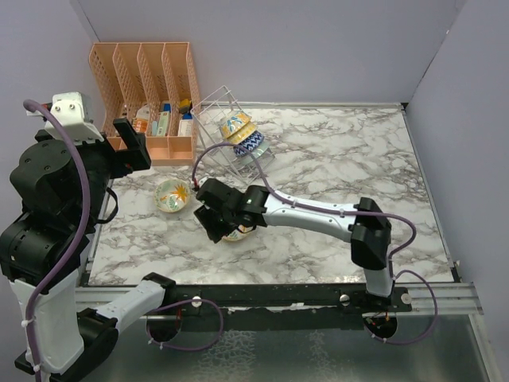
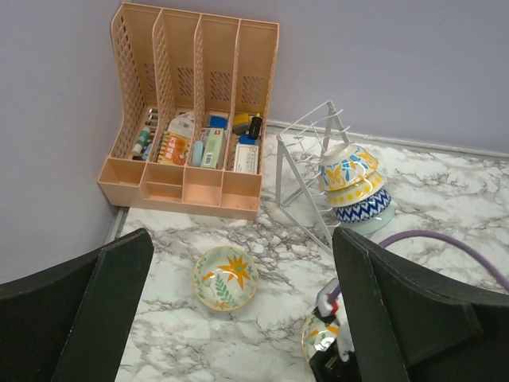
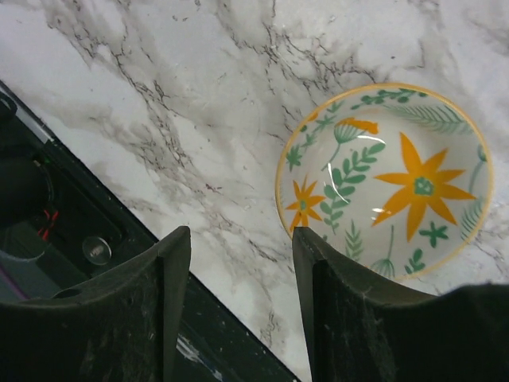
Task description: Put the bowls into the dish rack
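The wire dish rack (image 1: 213, 107) stands at the back left and holds several bowls (image 1: 242, 135) stacked on edge; it also shows in the left wrist view (image 2: 306, 171) with those bowls (image 2: 354, 187). A sun-patterned bowl (image 1: 172, 194) sits upright on the marble, also seen in the left wrist view (image 2: 226, 277). A second patterned bowl (image 3: 386, 179) lies under my right gripper (image 3: 241, 255), which is open, one finger over the bowl's near rim. In the top view that gripper (image 1: 221, 223) covers most of this bowl (image 1: 238, 233). My left gripper (image 1: 131, 147) is open, empty and raised at the left.
An orange plastic file organizer (image 1: 147, 91) with small items stands against the back wall left of the rack. A purple cable (image 1: 208, 151) arcs from the right arm near the rack. The table's black front rail (image 3: 71, 231) runs close to the right gripper.
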Controlling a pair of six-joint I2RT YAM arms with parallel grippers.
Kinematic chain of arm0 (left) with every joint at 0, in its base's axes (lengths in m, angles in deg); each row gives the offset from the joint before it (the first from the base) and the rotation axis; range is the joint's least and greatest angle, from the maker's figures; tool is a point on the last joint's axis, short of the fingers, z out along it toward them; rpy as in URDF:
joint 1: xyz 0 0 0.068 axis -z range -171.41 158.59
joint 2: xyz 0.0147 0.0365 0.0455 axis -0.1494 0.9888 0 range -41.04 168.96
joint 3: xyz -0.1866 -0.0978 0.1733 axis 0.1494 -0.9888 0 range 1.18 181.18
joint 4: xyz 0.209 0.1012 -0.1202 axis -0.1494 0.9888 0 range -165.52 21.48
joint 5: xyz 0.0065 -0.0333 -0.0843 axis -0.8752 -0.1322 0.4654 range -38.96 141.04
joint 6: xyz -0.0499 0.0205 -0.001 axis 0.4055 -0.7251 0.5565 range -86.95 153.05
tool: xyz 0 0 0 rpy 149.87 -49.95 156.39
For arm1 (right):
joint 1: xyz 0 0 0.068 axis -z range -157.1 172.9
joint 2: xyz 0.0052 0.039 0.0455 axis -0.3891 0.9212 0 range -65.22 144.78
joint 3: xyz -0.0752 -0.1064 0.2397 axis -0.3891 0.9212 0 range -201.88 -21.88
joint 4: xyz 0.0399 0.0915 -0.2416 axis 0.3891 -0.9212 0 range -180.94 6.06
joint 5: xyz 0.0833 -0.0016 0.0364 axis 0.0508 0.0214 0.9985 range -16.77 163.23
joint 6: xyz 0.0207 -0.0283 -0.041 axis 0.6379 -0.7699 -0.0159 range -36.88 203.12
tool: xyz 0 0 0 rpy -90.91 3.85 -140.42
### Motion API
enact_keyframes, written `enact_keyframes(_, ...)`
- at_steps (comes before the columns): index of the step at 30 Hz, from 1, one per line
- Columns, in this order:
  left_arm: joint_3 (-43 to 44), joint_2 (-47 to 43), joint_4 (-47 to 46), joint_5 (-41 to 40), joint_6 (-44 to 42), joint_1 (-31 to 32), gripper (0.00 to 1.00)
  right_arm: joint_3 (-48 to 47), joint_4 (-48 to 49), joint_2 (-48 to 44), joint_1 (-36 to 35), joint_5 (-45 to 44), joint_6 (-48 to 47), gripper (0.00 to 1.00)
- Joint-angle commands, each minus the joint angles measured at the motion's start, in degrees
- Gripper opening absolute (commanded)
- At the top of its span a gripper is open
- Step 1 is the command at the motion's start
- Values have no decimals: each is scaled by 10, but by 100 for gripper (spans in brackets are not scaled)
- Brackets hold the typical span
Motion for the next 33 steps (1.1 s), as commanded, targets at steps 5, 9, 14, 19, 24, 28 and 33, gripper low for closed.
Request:
enact_keyframes(5,5,-7,8,0,2,3,99,-109,-66,129,-37,-38,-33,53)
enact_keyframes(9,6,-8,11,-2,3,2,99,-116,-80,138,-38,-98,-36,51)
enact_keyframes(14,5,-8,11,-3,2,2,99,-115,-100,145,-38,-153,-46,49)
enact_keyframes(19,4,-5,10,-1,2,2,99,-91,-95,138,-38,-147,-49,46)
enact_keyframes(24,1,-4,7,1,2,2,99,-65,-72,131,-39,-116,-55,45)
enact_keyframes(28,0,-3,7,1,2,2,99,-72,-76,144,-45,-133,-48,43)
enact_keyframes(33,1,-4,10,-2,1,2,99,-76,-84,151,-45,-166,-35,26)
